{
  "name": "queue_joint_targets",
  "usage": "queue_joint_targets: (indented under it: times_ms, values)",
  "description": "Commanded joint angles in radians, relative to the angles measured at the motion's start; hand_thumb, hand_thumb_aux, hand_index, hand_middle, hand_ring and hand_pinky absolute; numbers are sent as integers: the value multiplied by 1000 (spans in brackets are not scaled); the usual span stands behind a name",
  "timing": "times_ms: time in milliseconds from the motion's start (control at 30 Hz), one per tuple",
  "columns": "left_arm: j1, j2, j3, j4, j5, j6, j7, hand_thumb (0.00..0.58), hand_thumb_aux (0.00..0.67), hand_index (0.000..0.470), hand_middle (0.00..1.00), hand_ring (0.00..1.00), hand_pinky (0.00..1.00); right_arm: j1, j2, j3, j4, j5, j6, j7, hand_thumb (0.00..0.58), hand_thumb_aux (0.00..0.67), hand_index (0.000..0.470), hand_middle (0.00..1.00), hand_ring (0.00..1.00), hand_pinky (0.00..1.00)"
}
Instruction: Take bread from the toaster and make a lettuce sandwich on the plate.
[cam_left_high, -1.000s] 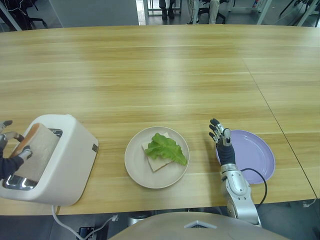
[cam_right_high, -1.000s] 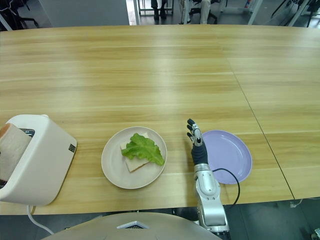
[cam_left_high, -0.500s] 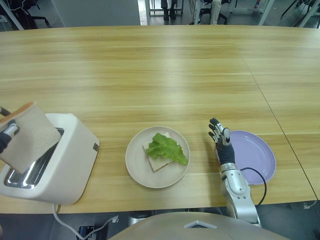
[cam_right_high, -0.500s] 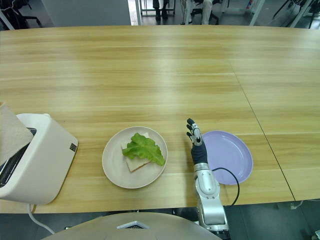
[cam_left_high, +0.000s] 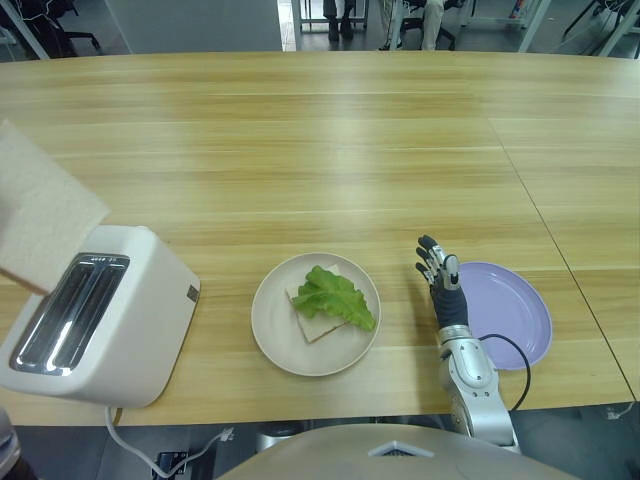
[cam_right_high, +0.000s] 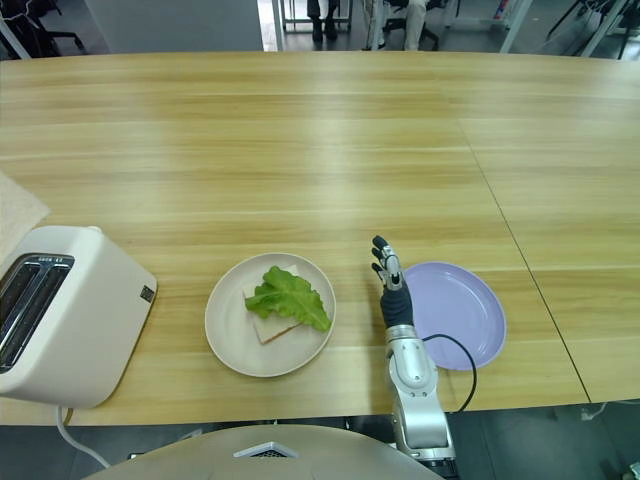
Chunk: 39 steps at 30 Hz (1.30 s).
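While bread slice (cam_left_high: 45, 205) hangs raised well left of beige plate (cam_left_high: 280, 345), second slice (cam_left_high: 318, 328) lies on that plate under lettuce leaf (cam_left_high: 335, 298). Toaster (cam_left_high: 120, 330) near plate's left side. Right hand (cam_left_high: 443, 280) just right of plate, fingers straight, holding nothing. Purple plate (cam_left_high: 515, 320) further right, beside hand.
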Motion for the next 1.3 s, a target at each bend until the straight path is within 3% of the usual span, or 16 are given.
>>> queue_joint_targets:
  times_ms: [33, 333, 600, 1000, 1300]
  values:
    - [-55, -58, -73, 4, -93, 74, -3, 580, 670, 460, 1000, 1000, 1000, -2, 3, 4, 17, -4, 0, -2, 0, 0, 0, 0, 0, 0]
    - [-179, -223, -279, -61, -290, 231, 8, 580, 670, 460, 1000, 1000, 1000, -10, 7, 5, 8, -4, 3, -3, 0, 0, 0, 0, 0, 0]
    - [-166, -379, -477, -56, -377, 295, 59, 580, 670, 460, 1000, 1000, 1000, -33, 10, 2, -8, -8, 11, -11, 0, 0, 0, 0, 0, 0]
    - [-86, -435, -746, 125, -356, 127, 112, 580, 670, 460, 1000, 1000, 1000, -61, -10, -18, -40, -13, 25, -13, 0, 0, 0, 0, 0, 0]
    - [-14, -557, -887, 287, -321, 25, 240, 580, 670, 460, 1000, 1000, 1000, -84, -31, -23, -68, -43, 22, -13, 0, 0, 0, 0, 0, 0]
